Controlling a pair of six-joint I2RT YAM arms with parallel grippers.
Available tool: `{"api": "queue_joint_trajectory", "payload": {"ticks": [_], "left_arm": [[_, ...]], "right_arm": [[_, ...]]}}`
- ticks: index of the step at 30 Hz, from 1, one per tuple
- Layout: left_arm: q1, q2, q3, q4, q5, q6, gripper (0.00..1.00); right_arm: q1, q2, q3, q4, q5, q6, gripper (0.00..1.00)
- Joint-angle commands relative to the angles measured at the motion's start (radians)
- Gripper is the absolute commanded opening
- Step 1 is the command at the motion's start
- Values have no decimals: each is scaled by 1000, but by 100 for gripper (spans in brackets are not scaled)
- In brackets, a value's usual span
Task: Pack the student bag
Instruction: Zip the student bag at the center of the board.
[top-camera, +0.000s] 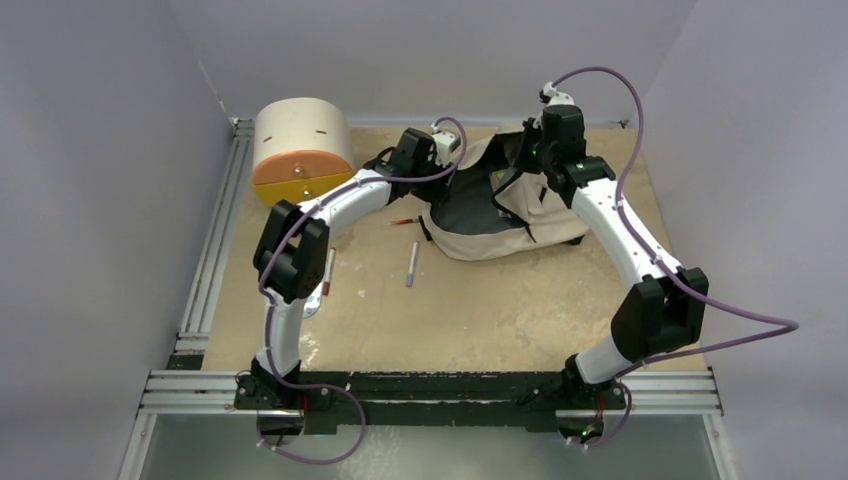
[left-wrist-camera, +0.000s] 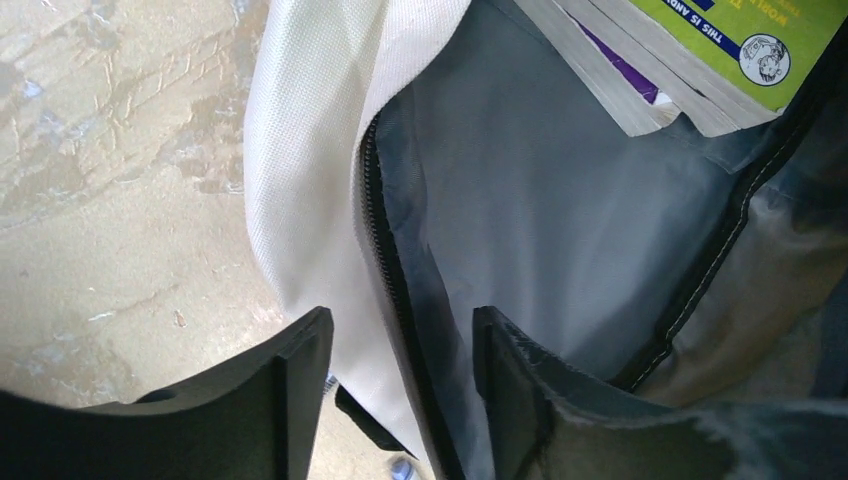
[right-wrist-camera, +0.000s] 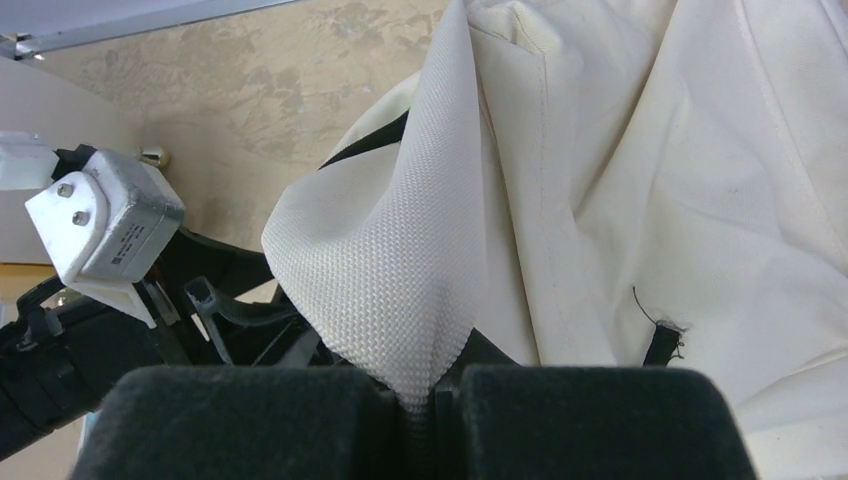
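Observation:
The student bag (top-camera: 500, 232) lies at the back of the table, beige with its top unzipped and grey lining showing. My left gripper (top-camera: 447, 150) is at the bag's left rim. In the left wrist view its fingers (left-wrist-camera: 400, 350) stand apart astride the black zipper edge (left-wrist-camera: 385, 250), one finger outside on the cream fabric (left-wrist-camera: 310, 150), one inside over the lining. Books (left-wrist-camera: 680, 60) with a green cover sit in the bag. My right gripper (top-camera: 530, 150) holds the bag's far rim up; the jaws (right-wrist-camera: 425, 395) are shut on a fold of woven fabric (right-wrist-camera: 400, 270).
A cream cylindrical drawer box (top-camera: 300, 150) with orange and yellow fronts stands at the back left. A grey pen (top-camera: 412, 264), a red pen (top-camera: 407, 220) and a marker (top-camera: 328, 270) lie on the table in front of the bag. Walls close in both sides.

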Motion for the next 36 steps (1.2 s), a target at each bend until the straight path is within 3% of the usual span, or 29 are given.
{"api": "queue_joint_trajectory", "payload": {"ticks": [1,8,16,23,33,36], "left_arm": [[-5,-20,58,21,-10,23,47],[-6,-6,91,-2,-19,32,0],[-4,-51,84,46,-47,-40,0],[-1,-202,-94,221,-41,-118,0],[5,-253,-146,247,-68,-140,0],[7,-247,-146,243,-68,-144,0]], "right_arm": [[2,-48,24,29,23,-19,0],[2,-27,32,12,1,-36,0],[6,32,53,9,-33,-89,6],[19,74,59,3,-41,-103,16],[75,124,78,-7,-114,-136,35],[81,125,86,-2,-153,-138,45]]}}
